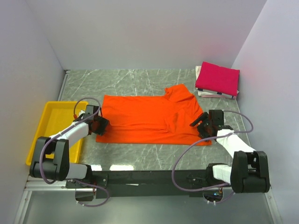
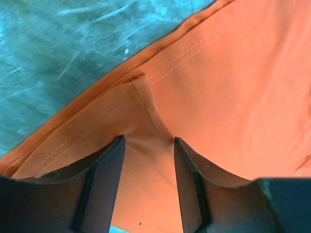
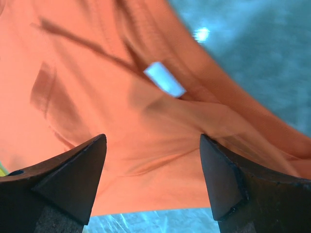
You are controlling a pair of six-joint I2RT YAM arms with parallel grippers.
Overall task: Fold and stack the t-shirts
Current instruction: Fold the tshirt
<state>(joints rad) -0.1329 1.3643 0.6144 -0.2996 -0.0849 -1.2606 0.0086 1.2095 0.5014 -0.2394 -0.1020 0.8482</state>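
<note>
The orange t-shirt lies spread on the marble table, its right part folded over with a sleeve pointing to the back. The magenta-pink t-shirt lies folded at the back right corner. My left gripper is open at the shirt's left hem, its jaws astride a hemmed corner of orange cloth. My right gripper is open wide over the shirt's right near edge. A white label shows on the cloth ahead of it.
A yellow plastic tray stands at the left table edge, just behind my left arm. Some white cloth shows under the magenta shirt. Grey walls close in the table on the left, back and right.
</note>
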